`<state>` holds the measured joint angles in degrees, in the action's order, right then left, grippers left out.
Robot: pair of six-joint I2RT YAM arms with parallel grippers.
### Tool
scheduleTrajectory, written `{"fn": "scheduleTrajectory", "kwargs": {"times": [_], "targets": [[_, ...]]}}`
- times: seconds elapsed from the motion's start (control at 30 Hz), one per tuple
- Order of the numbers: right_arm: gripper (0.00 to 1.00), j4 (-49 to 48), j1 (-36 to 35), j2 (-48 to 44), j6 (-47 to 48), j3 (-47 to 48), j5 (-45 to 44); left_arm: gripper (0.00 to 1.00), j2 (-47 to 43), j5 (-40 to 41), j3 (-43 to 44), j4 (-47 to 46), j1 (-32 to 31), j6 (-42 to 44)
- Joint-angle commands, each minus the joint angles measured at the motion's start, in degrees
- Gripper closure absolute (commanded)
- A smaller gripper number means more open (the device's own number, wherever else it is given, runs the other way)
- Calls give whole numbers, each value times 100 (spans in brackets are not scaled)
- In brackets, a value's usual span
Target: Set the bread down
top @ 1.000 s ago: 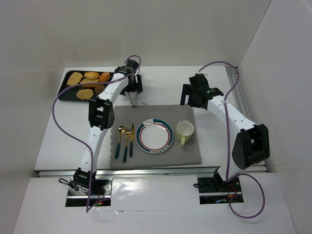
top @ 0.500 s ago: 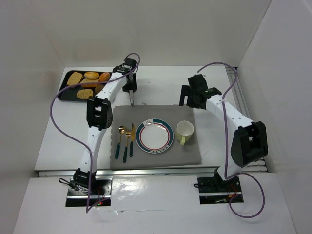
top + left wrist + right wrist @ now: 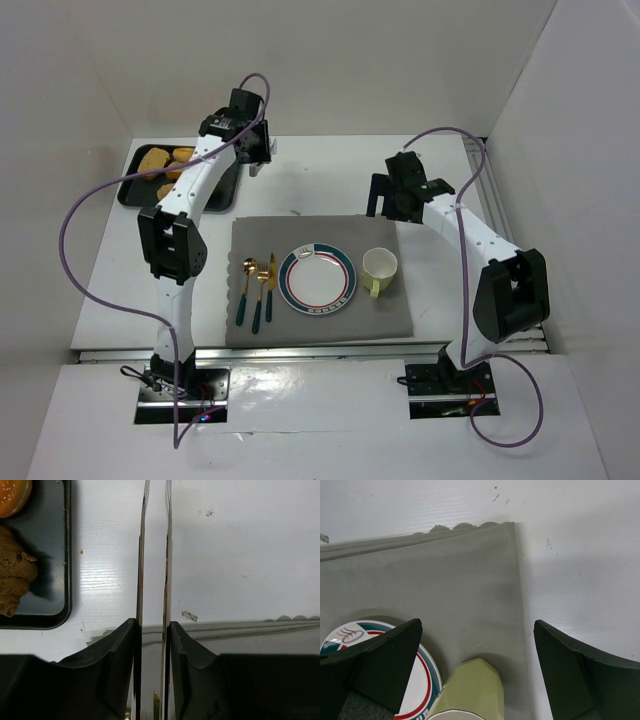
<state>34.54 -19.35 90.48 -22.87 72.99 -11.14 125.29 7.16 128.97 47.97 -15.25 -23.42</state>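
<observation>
The bread (image 3: 11, 494), an orange-brown roll, shows only at the top left corner of the left wrist view, on the black tray (image 3: 50, 555); in the top view my left arm covers it. My left gripper (image 3: 152, 625) (image 3: 256, 162) is shut on thin metal tongs (image 3: 141, 555), whose two blades run nearly parallel over the white table, just right of the tray. My right gripper (image 3: 477, 630) (image 3: 386, 200) hangs open and empty over the far right part of the grey mat (image 3: 320, 235).
Paler bread pieces (image 3: 153, 158) lie on the tray (image 3: 135, 192); a darker rough piece (image 3: 15, 575) sits near its edge. On the mat are a teal-rimmed plate (image 3: 345, 290), a pale yellow cup (image 3: 379, 267) (image 3: 470, 690), and gold-and-teal cutlery (image 3: 258, 285).
My left arm rose almost straight up, and its jaws squeezed the tongs together. The right arm barely moved.
</observation>
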Motion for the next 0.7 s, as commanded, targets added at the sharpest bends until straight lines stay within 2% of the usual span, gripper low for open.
{"fn": "scheduleTrajectory", "kwargs": {"times": [0.0, 0.23, 0.37, 0.5, 0.67], "targets": [[0, -194, 28, -30, -15, 268, 41, 56, -391, -276, -274, 29, 4, 241], [0, -246, 28, -152, -15, 163, 95, 59, -629, 22, -908, -226, 4, 294], [0, -194, 28, -355, -15, 40, -28, 60, -751, 93, -628, 116, 82, 513], [0, -194, 28, -408, -15, -31, -90, 54, -1085, 145, -355, 599, 215, 698], [0, -246, 28, -347, -15, -145, 85, 42, -1306, 795, -355, 855, 285, 892]]}}
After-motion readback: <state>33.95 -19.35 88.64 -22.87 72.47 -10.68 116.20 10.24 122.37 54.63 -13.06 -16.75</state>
